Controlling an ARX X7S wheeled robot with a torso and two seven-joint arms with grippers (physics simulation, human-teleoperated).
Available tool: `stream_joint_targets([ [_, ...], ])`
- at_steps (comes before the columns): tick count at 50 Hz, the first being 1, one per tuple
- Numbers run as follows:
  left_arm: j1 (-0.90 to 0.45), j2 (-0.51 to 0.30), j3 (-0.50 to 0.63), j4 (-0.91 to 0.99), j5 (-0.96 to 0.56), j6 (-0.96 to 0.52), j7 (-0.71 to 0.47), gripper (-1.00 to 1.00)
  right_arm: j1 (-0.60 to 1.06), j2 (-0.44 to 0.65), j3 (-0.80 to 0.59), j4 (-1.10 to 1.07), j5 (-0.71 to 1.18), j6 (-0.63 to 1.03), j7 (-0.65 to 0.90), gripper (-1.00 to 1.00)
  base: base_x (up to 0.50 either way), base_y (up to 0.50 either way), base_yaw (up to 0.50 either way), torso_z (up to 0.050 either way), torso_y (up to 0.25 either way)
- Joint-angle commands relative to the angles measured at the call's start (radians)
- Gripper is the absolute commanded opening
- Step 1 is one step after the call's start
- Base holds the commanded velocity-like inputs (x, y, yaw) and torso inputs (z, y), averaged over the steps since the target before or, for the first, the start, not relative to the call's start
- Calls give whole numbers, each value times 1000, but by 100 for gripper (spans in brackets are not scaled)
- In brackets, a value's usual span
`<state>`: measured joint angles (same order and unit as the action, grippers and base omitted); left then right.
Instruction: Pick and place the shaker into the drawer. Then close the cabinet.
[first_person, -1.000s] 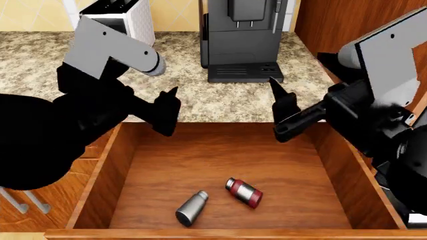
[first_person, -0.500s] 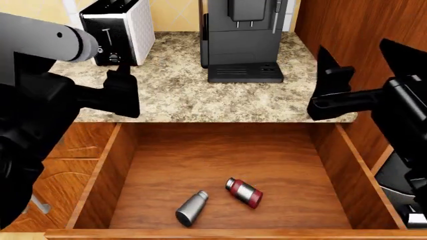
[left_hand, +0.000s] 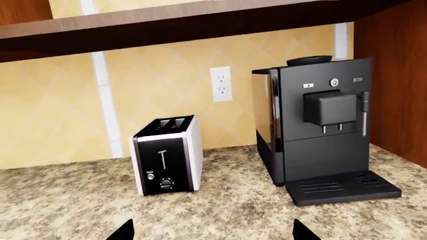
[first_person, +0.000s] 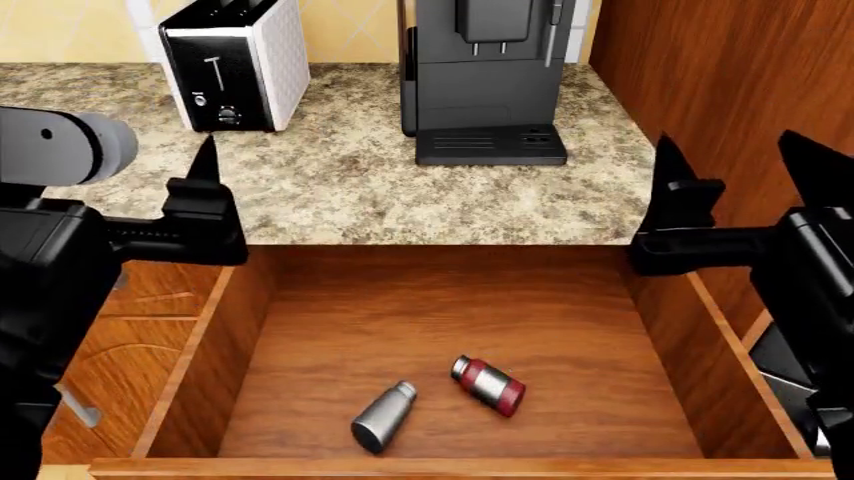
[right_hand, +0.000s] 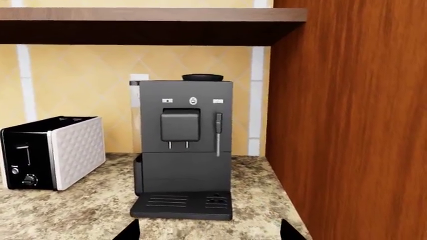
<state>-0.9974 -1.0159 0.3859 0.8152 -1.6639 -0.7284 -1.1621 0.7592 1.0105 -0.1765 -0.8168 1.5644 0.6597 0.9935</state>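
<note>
Below and between the empty, open-jawed black left gripper (first_person: 203, 205) and right gripper (first_person: 727, 200), the small grey metal shaker (first_person: 383, 416) lies tipped inside the reddish-brown wooden drawer (first_person: 601, 340).

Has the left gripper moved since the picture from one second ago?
Yes. The left gripper has moved leftward, from above the drawer's back edge to outside its left wall, below the toaster.
</note>
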Motion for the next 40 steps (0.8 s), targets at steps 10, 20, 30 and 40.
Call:
stream_joint_targets([
  [10, 379, -161, -127, 97, 136, 193, 7, 100, -292, 63, 110, -15, -176, -98, -73, 100, 0, 0, 0, 0, 0],
  [20, 518, -209, -174, 129, 185, 263, -6, 100, -364, 52, 118, -18, -236, -119, -91, 100, 0, 0, 0, 0, 0],
  [30, 521, -202, -170, 135, 192, 256, -13, 100, -393, 49, 128, -25, -270, -134, -102, 100, 0, 5, 0, 0, 0],
  [40, 551, -195, -172, 129, 220, 266, 0, 100, -384, 40, 116, -24, -276, -127, -99, 100, 0, 249, 0, 0, 0],
])
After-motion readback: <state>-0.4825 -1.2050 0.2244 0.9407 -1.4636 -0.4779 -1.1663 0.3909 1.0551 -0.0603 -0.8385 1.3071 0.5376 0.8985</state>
